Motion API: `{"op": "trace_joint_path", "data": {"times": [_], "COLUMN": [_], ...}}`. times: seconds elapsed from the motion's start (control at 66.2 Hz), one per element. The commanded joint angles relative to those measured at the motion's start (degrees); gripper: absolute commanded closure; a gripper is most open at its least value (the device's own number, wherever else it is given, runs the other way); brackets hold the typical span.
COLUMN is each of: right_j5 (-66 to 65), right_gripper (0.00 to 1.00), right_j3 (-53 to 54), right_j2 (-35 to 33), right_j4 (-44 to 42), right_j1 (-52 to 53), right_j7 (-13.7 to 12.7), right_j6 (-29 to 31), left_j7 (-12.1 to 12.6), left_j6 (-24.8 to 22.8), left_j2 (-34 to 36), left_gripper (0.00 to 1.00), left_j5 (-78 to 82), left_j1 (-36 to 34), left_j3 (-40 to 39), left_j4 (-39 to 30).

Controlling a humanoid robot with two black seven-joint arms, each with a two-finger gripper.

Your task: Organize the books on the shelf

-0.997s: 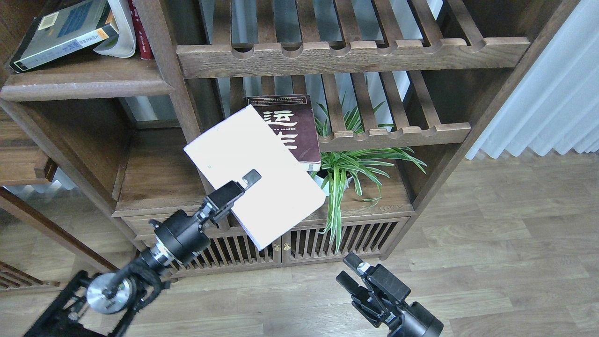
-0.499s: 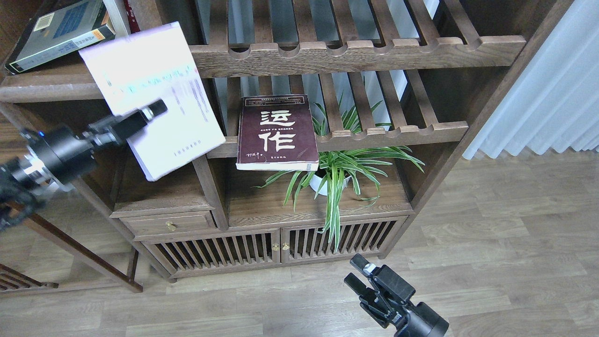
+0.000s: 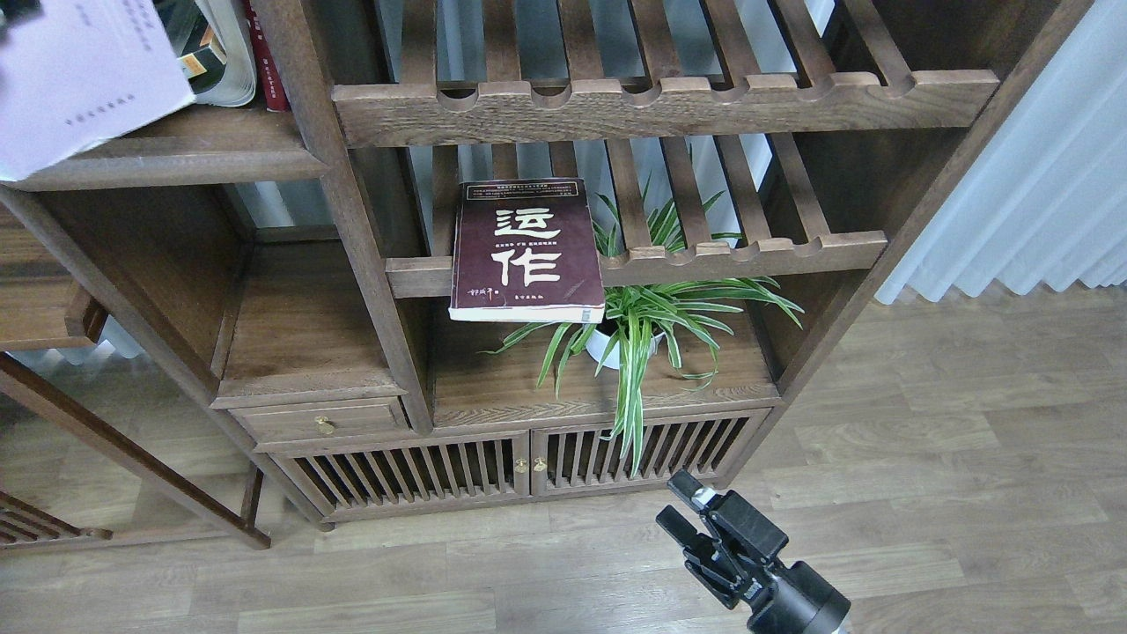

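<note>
The white-lavender book [image 3: 84, 79] is at the top left, tilted, over the front of the solid brown shelf [image 3: 202, 157]. It hides most of the black-grey book, of which only a corner [image 3: 195, 48] shows. A dark sliver [image 3: 18, 7] at the top left corner may be my left gripper; the rest is out of frame. The maroon book with white characters [image 3: 526, 251] lies flat on the lower slatted rack and overhangs its front rail. My right gripper [image 3: 685, 508] is open and empty, low over the floor in front of the bookcase.
A spider plant in a white pot [image 3: 643, 326] stands under the lower slatted rack [image 3: 748, 251]. An upper slatted rack [image 3: 669, 101] spans the top. A bent white book and a red spine [image 3: 264, 62] stand on the shelf. A curtain [image 3: 1030, 194] hangs at right.
My left arm has carried the white-lavender book up and left, from in front of the maroon book to the top-left shelf, and has left the frame. The right gripper has barely moved.
</note>
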Motion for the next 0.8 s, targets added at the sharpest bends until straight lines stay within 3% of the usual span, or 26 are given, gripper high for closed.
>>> {"op": "trace_joint_path", "data": {"times": [0.0, 0.106, 0.332, 0.423, 0.786], "right_j5": [0.0, 0.0, -0.09, -0.09, 0.09], "right_gripper": [0.16, 0.16, 0.17, 0.17, 0.16], "right_j3": [-0.06, -0.15, -0.59, -0.5, -0.15], "right_j2": [0.02, 0.2, 1.07, 1.43, 1.51], "right_j4": [-0.01, -0.01, -0.01, -0.01, -0.01], "right_j1": [0.07, 0.16, 2.44, 3.06, 3.15], "right_j7": [-0.01, -0.01, 0.08, 0.7, 2.45], "right_j6": [-0.01, -0.01, -0.01, -0.01, -0.01], "left_j7": [0.01, 0.01, 0.01, 0.01, 0.01], "left_j6": [0.0, 0.0, 0.0, 0.0, 0.0], "left_j2": [0.4, 0.4, -5.04, -6.01, -10.05], "left_gripper": [1.0, 1.0, 0.99, 0.99, 0.99], "left_j5": [0.58, 1.72, 10.68, 13.32, 21.5], "left_j1": [-2.92, -6.53, -28.57, -33.33, -36.51], "left_j3": [0.22, 1.1, 14.1, 17.36, 18.5], "left_j4": [0.65, 1.96, 10.31, 12.95, 19.89]}}
